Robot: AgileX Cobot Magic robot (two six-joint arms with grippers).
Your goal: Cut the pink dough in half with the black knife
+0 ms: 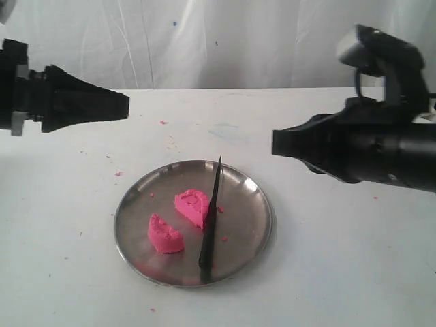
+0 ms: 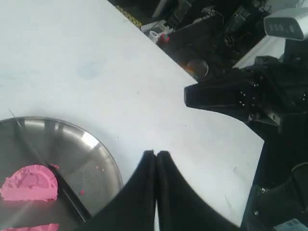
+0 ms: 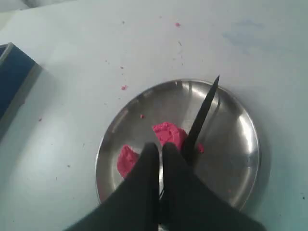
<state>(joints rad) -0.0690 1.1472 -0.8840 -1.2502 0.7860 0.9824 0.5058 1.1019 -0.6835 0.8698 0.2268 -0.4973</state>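
The pink dough lies in two half-round pieces on a round steel plate (image 1: 260, 204): one half (image 1: 192, 206) near the middle, the other (image 1: 164, 235) apart from it toward the front left. The black knife (image 1: 211, 218) lies across the plate beside the middle half, its tip at the far rim. My left gripper (image 1: 126, 104) hovers shut and empty above the table, left of the plate. My right gripper (image 1: 276, 143) hangs shut and empty, raised to the right of the plate. In the right wrist view its fingertips (image 3: 160, 147) sit above the dough (image 3: 168, 134) and the knife (image 3: 202, 113).
Tiny pink crumbs (image 1: 163, 122) dot the white table around the plate. A blue flat object (image 3: 14, 77) lies at the table's edge in the right wrist view. A white cloth backdrop hangs behind the table.
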